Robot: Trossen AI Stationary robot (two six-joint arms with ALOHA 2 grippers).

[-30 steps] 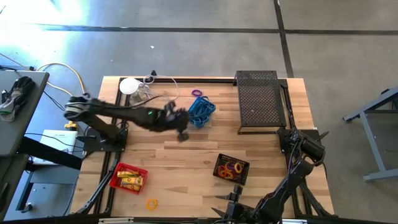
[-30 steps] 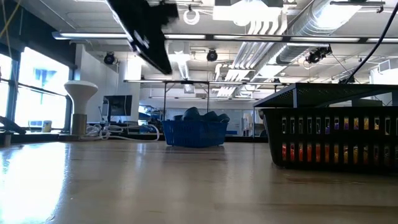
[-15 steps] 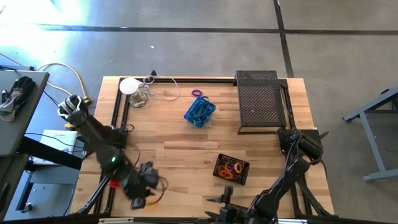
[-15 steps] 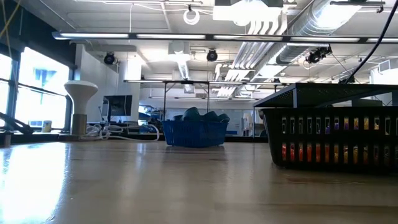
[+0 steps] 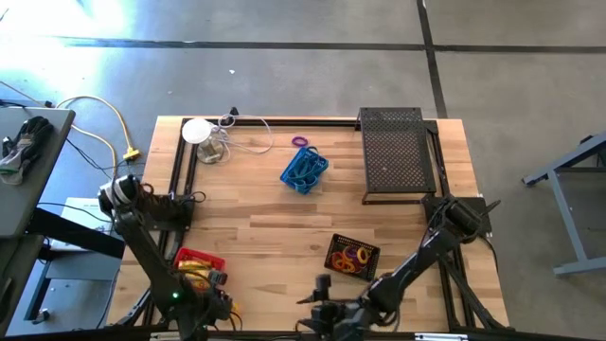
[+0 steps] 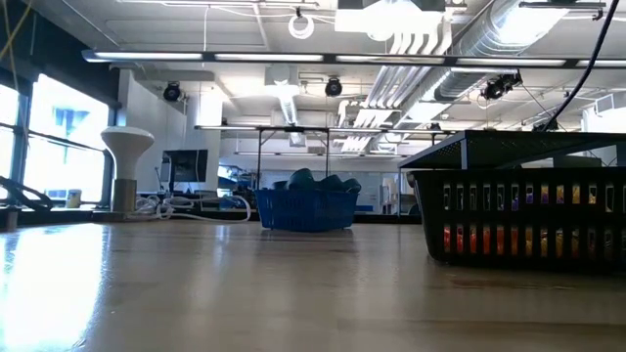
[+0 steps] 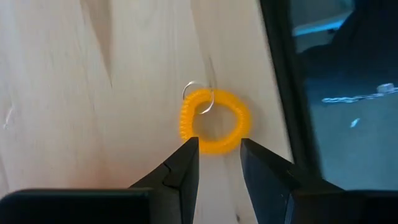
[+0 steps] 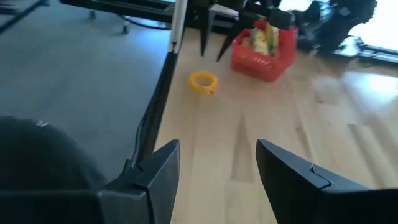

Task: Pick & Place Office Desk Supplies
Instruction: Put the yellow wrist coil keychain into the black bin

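Orange coil ring [image 7: 214,121] lies just beyond left claw [image 7: 219,158], untouched.

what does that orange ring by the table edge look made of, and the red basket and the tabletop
The orange ring looks like coiled plastic, going by its fine ribbing and soft sheen; a thin metal split ring is looped on it. The red basket looks like molded plastic. The table appears to be pale wood with a somewhat glossy finish, showing grain and plank seams.
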